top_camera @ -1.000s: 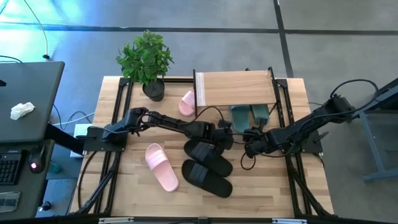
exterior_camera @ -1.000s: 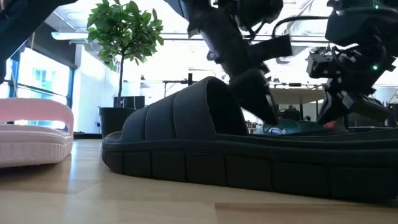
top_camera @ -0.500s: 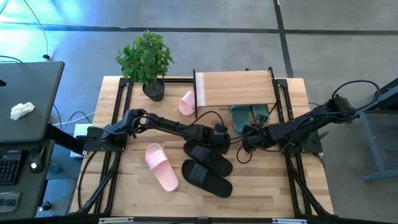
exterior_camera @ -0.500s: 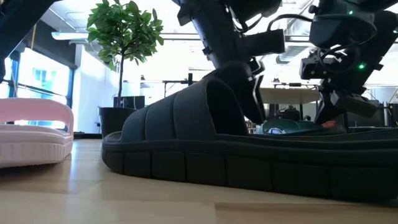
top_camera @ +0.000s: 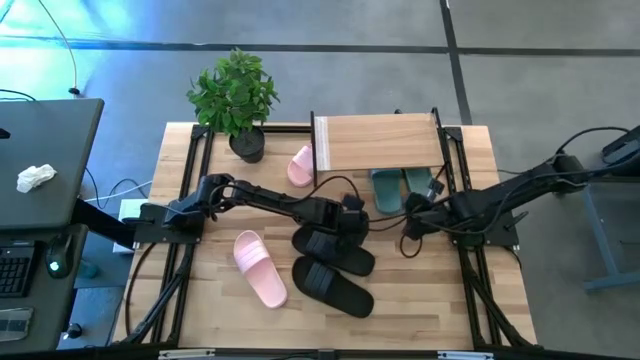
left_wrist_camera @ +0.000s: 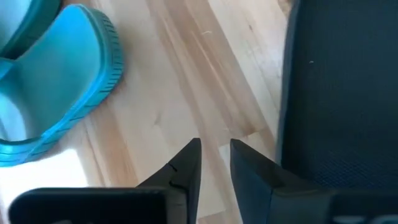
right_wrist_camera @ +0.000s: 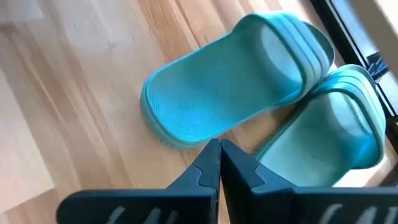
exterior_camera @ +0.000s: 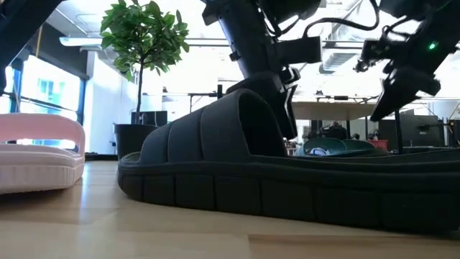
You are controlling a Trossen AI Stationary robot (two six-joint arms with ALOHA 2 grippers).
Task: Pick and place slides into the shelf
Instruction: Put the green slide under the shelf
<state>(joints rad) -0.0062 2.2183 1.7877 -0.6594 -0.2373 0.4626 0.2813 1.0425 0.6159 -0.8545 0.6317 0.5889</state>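
Note:
The shelf (top_camera: 378,143) stands at the far edge of the table. Two teal slides (top_camera: 386,188) (top_camera: 418,181) lie soles down on the table, their front ends under its board; they also show in the right wrist view (right_wrist_camera: 217,106). Two black slides (top_camera: 338,248) (top_camera: 332,286) lie at mid-table. One pink slide (top_camera: 260,268) lies to their left, and another (top_camera: 300,165) lies by the shelf's left end. My left gripper (left_wrist_camera: 215,149) is low beside the farther black slide (left_wrist_camera: 336,93), open by a narrow gap. My right gripper (right_wrist_camera: 219,149) is shut, raised just near of the teal slides. My left gripper points down at the table, close along the farther black slide's edge (left_wrist_camera: 292,155). I cannot tell whether its finger touches that edge.
A potted plant (top_camera: 238,100) stands at the table's far left corner. Black frame rails run along both table sides. Cables trail from both arms over mid-table. Bare wood shows along the near edge and near right (top_camera: 430,300).
My right gripper has risen, staying shut. My left gripper has shifted a little toward the table's left, closer to the farther black slide's strap. The farther black slide has turned a little; the other slides have stayed where they were.

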